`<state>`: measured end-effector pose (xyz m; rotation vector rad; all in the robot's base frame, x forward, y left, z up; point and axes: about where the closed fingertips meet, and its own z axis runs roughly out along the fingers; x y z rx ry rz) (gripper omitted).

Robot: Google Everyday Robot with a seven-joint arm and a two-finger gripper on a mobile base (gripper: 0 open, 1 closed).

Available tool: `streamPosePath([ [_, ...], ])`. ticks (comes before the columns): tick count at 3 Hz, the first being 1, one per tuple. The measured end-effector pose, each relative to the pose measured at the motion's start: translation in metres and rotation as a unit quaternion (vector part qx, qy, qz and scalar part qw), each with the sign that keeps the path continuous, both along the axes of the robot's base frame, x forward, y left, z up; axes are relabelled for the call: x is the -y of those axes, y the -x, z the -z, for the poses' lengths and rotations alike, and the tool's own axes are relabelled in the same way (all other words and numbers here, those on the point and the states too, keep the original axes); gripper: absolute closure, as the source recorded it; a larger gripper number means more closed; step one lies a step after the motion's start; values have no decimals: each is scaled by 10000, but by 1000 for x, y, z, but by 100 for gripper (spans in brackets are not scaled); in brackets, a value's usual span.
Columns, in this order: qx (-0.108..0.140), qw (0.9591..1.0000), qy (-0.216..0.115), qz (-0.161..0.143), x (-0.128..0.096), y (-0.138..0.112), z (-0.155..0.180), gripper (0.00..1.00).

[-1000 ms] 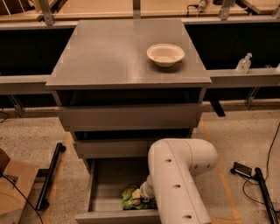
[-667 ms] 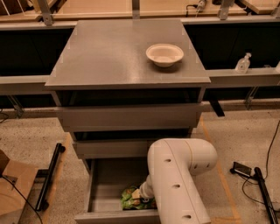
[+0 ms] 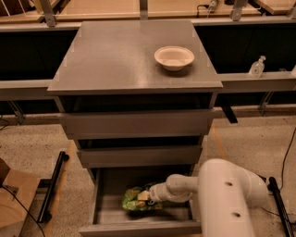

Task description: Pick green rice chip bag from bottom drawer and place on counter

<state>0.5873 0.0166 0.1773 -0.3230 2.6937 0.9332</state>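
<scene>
Where the wide grey metal bottom drawer [image 3: 138, 228] stands pulled out at the foot of the cabinet, the crinkly light-green foil rice chip bag [image 3: 135, 202] hangs from the gripper just above its flat grey floor, a little right of the middle and nearer the low front panel than the dark back. The bag hangs rumpled, with tan and white print showing on its upper face. The gripper [image 3: 148, 196] is down inside the drawer, right against the bag's right-hand end. It is clenched on the foil. Behind it a slim white wrist runs rightward into the thick white rounded robot arm [image 3: 229, 196], which fills the lower right corner and covers the drawer's right wall.

Above the open drawer, two taller grey drawer fronts, the middle one [image 3: 138, 155] and the top one [image 3: 136, 123], sit closed. Over them lies the broad, flat, dull grey brushed-metal worktop [image 3: 111, 55], well apart from the bag. A white round bowl [image 3: 174, 57] stands upright on the worktop's right half, towards the back.

A small clear plastic bottle [image 3: 256, 67] stands on the grey ledge to the right of the cabinet. Pale wooden tabletops [image 3: 101, 7] run along the top edge. A long black bar [image 3: 53, 185] lies on the speckled floor [image 3: 27, 143] to the left of the drawer.
</scene>
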Motion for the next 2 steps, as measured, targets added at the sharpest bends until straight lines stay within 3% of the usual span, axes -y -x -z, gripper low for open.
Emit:
streamPosePath([
  [1, 85, 9970, -767, -76, 5, -17, -58, 100],
  [2, -289, 9938, -869, -629, 16, -2, -106, 100],
])
